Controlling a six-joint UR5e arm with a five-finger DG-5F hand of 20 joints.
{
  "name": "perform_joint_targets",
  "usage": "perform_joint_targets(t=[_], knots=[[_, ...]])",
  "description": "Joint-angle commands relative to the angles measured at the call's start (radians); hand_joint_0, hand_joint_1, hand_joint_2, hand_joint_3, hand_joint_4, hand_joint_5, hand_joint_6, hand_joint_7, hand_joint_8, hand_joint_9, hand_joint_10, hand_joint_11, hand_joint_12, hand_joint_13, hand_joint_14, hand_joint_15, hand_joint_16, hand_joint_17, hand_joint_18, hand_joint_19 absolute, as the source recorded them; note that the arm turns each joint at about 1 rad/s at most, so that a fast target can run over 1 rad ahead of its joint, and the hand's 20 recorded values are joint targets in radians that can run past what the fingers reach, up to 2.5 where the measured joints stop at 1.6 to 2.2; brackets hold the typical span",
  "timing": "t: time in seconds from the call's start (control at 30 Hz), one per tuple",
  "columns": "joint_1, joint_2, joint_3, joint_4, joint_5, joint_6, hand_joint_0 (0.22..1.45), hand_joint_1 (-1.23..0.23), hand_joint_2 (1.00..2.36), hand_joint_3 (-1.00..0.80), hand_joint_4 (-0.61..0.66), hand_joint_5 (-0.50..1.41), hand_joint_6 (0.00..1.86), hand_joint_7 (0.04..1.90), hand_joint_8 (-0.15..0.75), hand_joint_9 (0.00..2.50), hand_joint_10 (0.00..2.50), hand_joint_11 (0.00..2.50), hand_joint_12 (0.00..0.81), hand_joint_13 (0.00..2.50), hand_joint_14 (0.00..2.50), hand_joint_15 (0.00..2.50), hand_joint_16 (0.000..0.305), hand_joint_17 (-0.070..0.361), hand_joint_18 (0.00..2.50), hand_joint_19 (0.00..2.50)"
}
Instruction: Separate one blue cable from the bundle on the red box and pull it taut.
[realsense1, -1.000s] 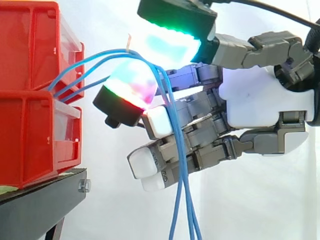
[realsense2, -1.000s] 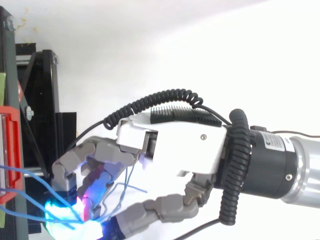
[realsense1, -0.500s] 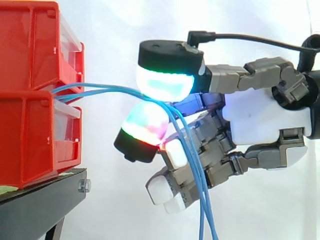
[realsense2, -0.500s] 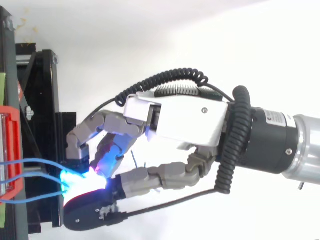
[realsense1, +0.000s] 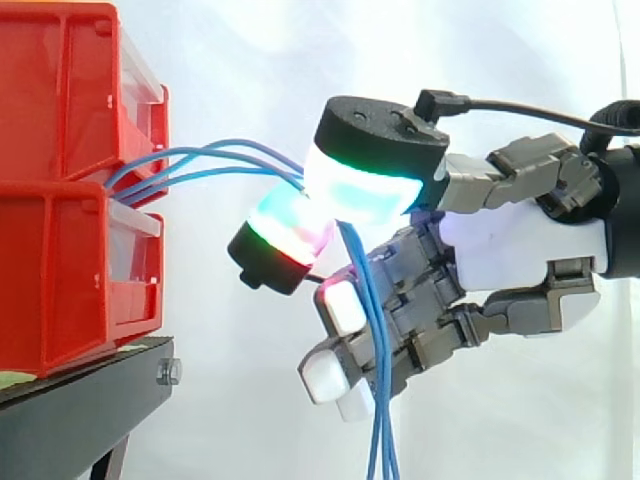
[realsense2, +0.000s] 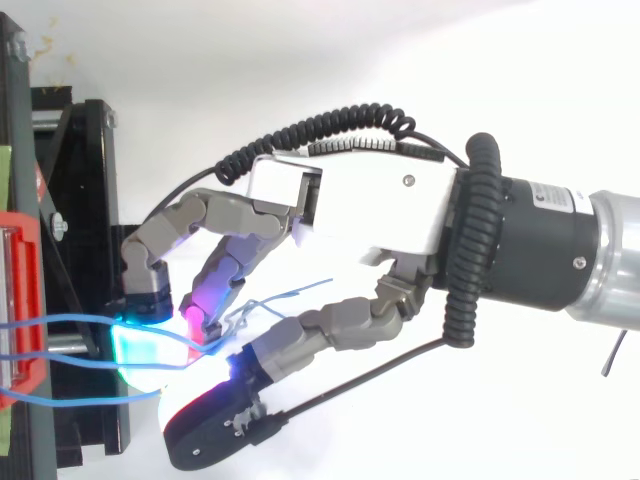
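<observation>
**Hand drawn back from the box, the bundle pinched whole**

The fingers (realsense1: 288, 228) were clamped on the blue cables (realsense1: 200, 160), the broad thumb pad above and a glowing pad below, and all three strands seemed to run through that one pinch. Within the last second the hand (realsense1: 520, 230) had withdrawn from the red box (realsense1: 60, 250). The strands, nearly straight half a second earlier, now bowed upward between box and pinch, with their tails hanging down past the lower fingers. By my judgement no single cable was separated yet, and none was taut.
</observation>
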Motion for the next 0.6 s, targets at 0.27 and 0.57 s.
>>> perform_joint_targets(t=[0.27,0.57], knots=[[-0.008,0.003,0.017,-0.033,-0.014,0.000,0.45,-0.58,1.00,-0.50,0.04,-0.10,0.89,0.94,0.255,1.20,0.02,0.51,0.356,0.95,0.02,0.43,0.046,0.104,0.84,0.46],[-0.016,0.003,0.018,-0.033,-0.036,-0.005,0.55,-0.53,1.00,-0.48,0.03,-0.10,0.87,1.03,0.237,1.18,0.02,0.52,0.336,0.91,0.02,0.45,0.042,0.096,0.76,0.54]])
